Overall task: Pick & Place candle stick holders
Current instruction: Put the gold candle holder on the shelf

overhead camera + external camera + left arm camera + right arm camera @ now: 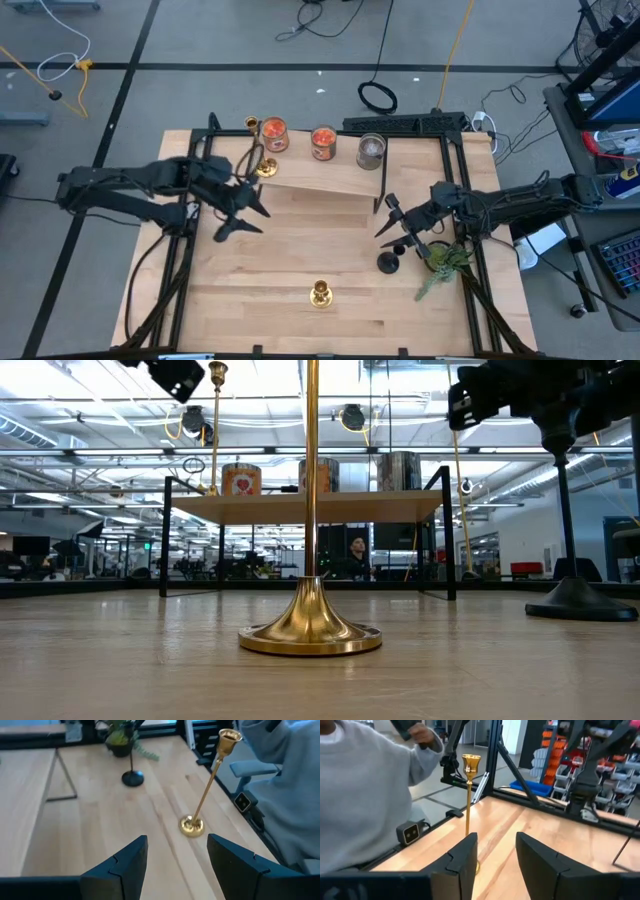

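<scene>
One brass-gold candle stick holder [320, 293] stands upright on its round base near the table's front edge, also in the left wrist view [191, 825] and the right wrist view [470, 765]. A black holder [388, 262] stands on its base at the right. A second brass holder [265, 165] stands at the left end of the raised shelf [330, 180]. My left gripper [243, 220] hovers open over the table's left middle, with nothing between its fingers [125, 865]. My right gripper [385, 217] hangs open just beyond the black holder and touches nothing.
Two orange jar candles [273, 135] [323, 143] and a grey jar candle [371, 150] stand on the shelf at the back. A potted plant [445, 262] sits beside the black holder. A person in a grey sleeve [365, 795] stands beyond the table's near edge.
</scene>
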